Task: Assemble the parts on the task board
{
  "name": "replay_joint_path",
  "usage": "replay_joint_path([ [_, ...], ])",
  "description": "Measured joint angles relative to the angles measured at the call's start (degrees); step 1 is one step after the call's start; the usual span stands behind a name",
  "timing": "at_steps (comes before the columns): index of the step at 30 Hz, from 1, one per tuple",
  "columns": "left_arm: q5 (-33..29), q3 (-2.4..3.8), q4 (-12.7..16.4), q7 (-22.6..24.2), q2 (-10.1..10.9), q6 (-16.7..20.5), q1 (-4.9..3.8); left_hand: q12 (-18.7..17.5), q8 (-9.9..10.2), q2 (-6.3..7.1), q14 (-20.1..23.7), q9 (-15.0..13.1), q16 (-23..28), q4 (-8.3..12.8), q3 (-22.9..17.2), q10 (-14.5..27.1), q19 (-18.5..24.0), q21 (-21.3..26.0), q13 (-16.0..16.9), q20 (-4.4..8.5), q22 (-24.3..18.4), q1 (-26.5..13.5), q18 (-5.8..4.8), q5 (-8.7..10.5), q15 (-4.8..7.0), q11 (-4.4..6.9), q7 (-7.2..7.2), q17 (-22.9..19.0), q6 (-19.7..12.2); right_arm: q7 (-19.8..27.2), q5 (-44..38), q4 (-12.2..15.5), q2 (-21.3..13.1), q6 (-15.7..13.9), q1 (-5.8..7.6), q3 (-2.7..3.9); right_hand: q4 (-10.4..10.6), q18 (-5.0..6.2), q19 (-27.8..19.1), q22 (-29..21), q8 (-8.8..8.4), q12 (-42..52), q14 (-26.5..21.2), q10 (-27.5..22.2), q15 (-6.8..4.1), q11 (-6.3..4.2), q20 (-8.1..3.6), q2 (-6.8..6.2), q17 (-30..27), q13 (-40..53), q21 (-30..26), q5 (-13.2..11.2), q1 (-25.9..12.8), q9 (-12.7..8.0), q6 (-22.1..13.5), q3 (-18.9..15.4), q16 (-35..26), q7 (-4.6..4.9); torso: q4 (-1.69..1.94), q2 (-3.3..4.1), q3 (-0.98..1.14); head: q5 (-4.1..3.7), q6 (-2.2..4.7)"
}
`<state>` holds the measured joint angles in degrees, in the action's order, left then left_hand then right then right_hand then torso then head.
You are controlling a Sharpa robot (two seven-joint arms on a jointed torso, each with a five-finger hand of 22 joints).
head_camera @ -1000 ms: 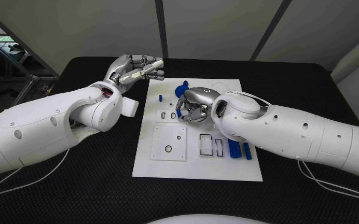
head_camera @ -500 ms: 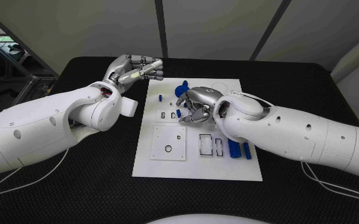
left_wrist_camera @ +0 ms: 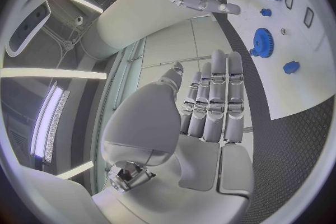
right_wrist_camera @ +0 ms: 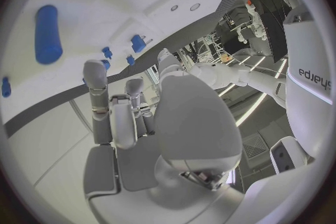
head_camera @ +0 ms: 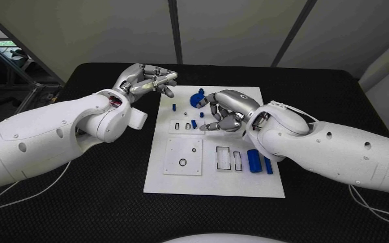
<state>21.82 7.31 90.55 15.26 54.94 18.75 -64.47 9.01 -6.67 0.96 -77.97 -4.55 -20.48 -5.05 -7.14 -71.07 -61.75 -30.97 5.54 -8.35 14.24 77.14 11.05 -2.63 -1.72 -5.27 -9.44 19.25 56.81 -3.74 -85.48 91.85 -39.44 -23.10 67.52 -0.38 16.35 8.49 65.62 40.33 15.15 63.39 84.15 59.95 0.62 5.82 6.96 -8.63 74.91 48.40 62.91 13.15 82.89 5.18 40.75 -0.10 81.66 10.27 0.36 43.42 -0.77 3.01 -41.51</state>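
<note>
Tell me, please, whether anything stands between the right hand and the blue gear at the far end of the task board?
Nothing visible does. The right hand hovers above the task board, fingers curled and holding nothing, just beside the blue gear, with only bare white board between them.

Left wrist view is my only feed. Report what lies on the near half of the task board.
Observer: A blue cylinder lies flat near the right edge of the task board, with a thinner blue piece beside it.
Operator: Give me the slots there.
Observer: Two rectangular slots left of the cylinder are empty.
Operator: Now the right hand's palm.
Observer: The right wrist view shows nothing lying in the palm of the right hand. Its fingertips pinch nothing either.
</note>
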Motion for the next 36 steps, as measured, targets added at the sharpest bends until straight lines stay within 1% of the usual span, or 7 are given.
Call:
replay_joint_path([
  [8, 10.2, -0.03, -1.7, -10.3, -0.4, -5.0, -1.18, 9.9, -2.9, -0.88, -6.1, -2.9, -37.3, -2.8, 1.7, -6.9, -7.1, -14.0, 7.7, 3.39, 12.3, -4.1, -0.04, -0.02, 2.76, 2.95, 2.7, 36.1, 4.6, 6.3, 6.6, -0.1, -3.1, -0.3, 2.92, 3.57, -1.1, 0.9, -5.6, -8.9, 2.6, -4.1, 0.0, -4.2, -0.01, -0.9, -0.22, 2.16, -5.3, -5.6, -6.3, 3.3, 2.2, 0.3, 3.3, 1.9, -5.7, -0.24, 0.02, -0.58, 0.04, -0.05, 0.04],
  [10, 13.0, -0.02, -2.3, -14.1, -0.9, -6.8, -1.98, 15.7, -3.7, 0.86, -6.0, -4.7, -49.1, -4.8, 4.7, -3.6, -9.9, -23.6, 13.5, 3.36, 23.3, -7.2, -5.17, -0.39, 3.71, 2.9, 2.06, 48.1, 3.4, 7.5, 9.5, -1.4, -3.8, 0.2, 3.92, 4.15, -1.4, 1.79, -7.2, -11.3, 2.87, -6.6, -2.2, -5.6, -0.13, -0.93, -0.33, 2.42, -10.4, -8.5, -8.6, 3.3, 2.4, 0.3, 4.3, 2.2, -10.0, -0.44, 0.05, -0.93, 0.08, -0.08, -0.05],
  [12, 15.4, -0.02, -2.9, -17.6, -1.5, -8.4, -2.69, 22.3, -5.6, 0.28, -6.1, -6.9, -56.1, -6.4, 6.4, -0.5, -10.9, -30.1, 19.4, 4.03, 31.3, -8.9, -5.75, -0.31, 3.12, 2.84, 2.44, 54.2, 2.8, 8.4, 12.7, -3.0, -4.2, 0.7, 4.82, 4.54, -1.5, 1.78, -8.7, -12.9, 3.15, -10.6, -5.8, -5.6, -0.55, -1.16, -0.52, 3.08, -18.8, -11.7, -11.1, 3.3, 3.1, 0.1, 6.0, 3.1, -18.0, -1.04, 0.06, -1.27, 0.11, -0.1, -0.15],
  [21, 24.0, -2.74, -6.3, -33.1, -5.9, -18.0, -8.24, 56.7, -16.7, -2.02, -6.1, -18.4, -68.4, -9.0, 9.2, -3.0, -18.1, -47.1, 53.7, 4.64, 54.9, -9.1, -5.39, -0.21, 4.01, 4.55, 4.13, 55.7, 0.1, 11.0, 29.7, -12.4, -4.5, 3.3, 6.62, 5.08, -0.6, 1.78, -14.1, -21.7, -0.87, -38.4, -16.2, 2.3, 0.78, -0.84, 0.94, 2.62, -42.4, -32.5, -26.0, 2.5, 5.3, -1.4, 12.5, 9.7, -53.4, -0.97, 0.02, -3.26, 0.29, -0.07, -0.71],
  [23, 25.0, -4.89, -7.6, -35.7, -7.2, -20.7, -10.37, 58.9, -17.7, -2.69, -5.9, -19.6, -68.7, -9.4, 9.6, -4.0, -18.8, -48.3, 56.1, 4.88, 56.9, -9.6, -5.49, -0.21, 4.21, 4.76, 4.57, 55.7, 0.1, 11.4, 32.4, -14.4, -4.2, 4.1, 6.71, 5.1, -0.5, 1.78, -16.9, -24.8, -2.29, -43.9, -18.1, 3.6, 2.29, 0.22, 2.37, 2.27, -46.3, -36.3, -31.2, 2.5, 5.0, -1.4, 13.3, 11.1, -60.0, -0.22, 0.02, -3.62, 0.36, 0.02, -0.91],
  [24, 25.3, -5.77, -8.2, -36.6, -7.9, -21.8, -11.24, 59.3, -18.0, -2.9, -6.1, -20.1, -68.7, -9.6, 9.8, -4.1, -18.9, -48.5, 56.7, 4.95, 57.3, -9.8, -9.07, -0.21, 4.4, 4.86, 4.65, 55.7, 0.0, 11.6, 33.2, -15.1, -4.0, 4.4, 6.75, 5.12, -0.5, 1.77, -17.9, -26.8, -3.12, -46.9, -18.6, 4.4, 2.91, 0.39, 3.38, 2.05, -48.6, -38.3, -34.5, 2.5, 4.8, -1.4, 13.7, 12.1, -63.5, 0.19, 0.02, -3.82, 0.4, 0.04, -1.02],
  [36, 31.0, -11.83, -13.1, -43.0, -15.7, -29.8, -15.32, 59.5, -19.3, -3.01, -6.1, -23.6, -68.7, -11.4, 13.6, -3.7, -18.7, -48.6, 56.9, 5.18, 57.2, -13.0, -6.3, -0.21, 4.4, 4.83, 4.94, 55.7, -1.1, 13.4, 35.3, -18.6, -2.4, 6.4, 6.89, 5.15, -3.0, 1.77, -15.5, -36.1, -8.55, -58.6, -16.8, 7.9, 4.97, 1.79, 6.16, 0.04, -59.8, -44.8, -48.4, 2.5, 1.8, -1.4, 15.3, 15.3, -77.3, 1.19, 0.22, -5.2, 0.62, 0.2, -1.88],
])
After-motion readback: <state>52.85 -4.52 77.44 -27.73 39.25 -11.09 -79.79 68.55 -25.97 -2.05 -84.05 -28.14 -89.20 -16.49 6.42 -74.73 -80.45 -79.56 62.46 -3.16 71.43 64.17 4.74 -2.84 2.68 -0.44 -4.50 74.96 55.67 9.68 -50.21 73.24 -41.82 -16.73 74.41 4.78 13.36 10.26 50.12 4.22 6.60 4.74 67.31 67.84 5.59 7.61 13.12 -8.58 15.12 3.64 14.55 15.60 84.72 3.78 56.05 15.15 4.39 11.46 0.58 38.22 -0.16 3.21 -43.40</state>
